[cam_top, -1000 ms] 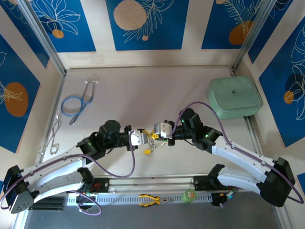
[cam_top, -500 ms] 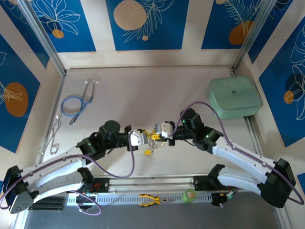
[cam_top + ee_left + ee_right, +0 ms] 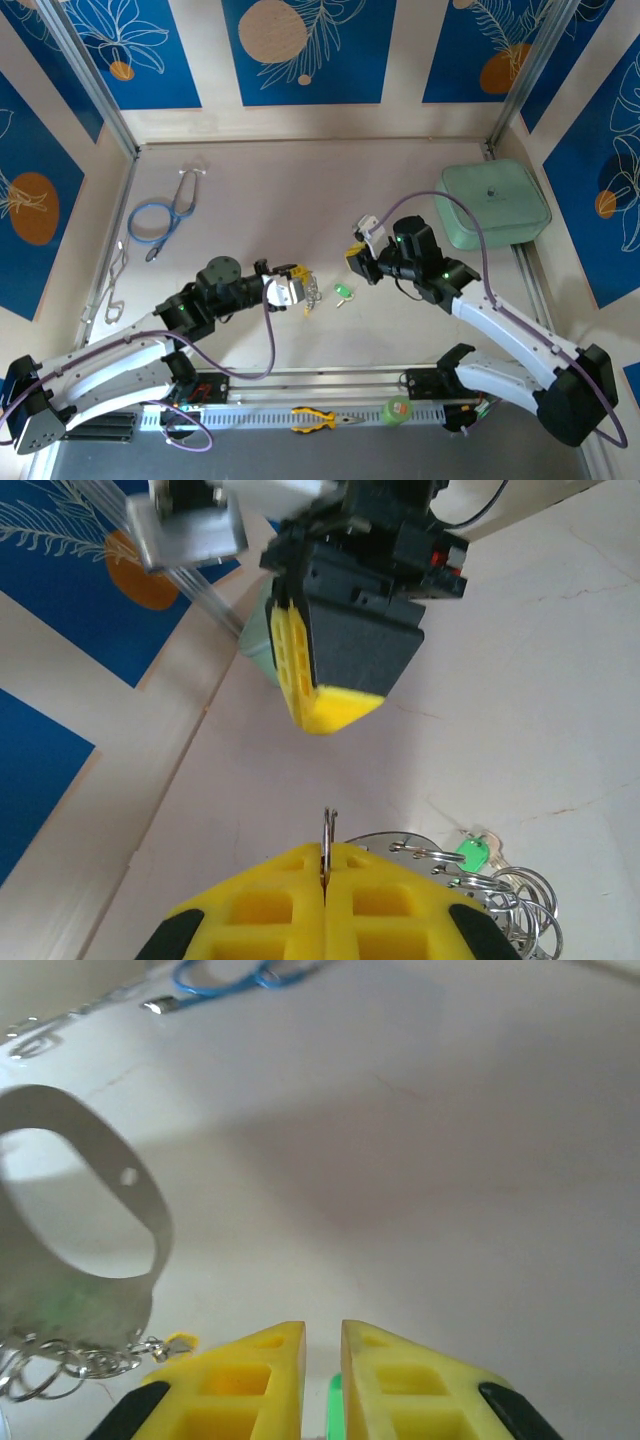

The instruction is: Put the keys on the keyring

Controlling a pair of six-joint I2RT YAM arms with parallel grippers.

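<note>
Overhead, the light is even and bright, the pale counter sharp with only faint, soft shadows. On the left wrist, the left tool sits blurred up close, the background clearer. Right wrist looks hazy: the right tool is soft, a broad dim shadow crosses the counter, and the far side washes out pale.

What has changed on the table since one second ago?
The right gripper let go and drew back, up and to the right, away from the keyring. The left gripper stays shut on the keyring. The stethoscope has not moved.
</note>
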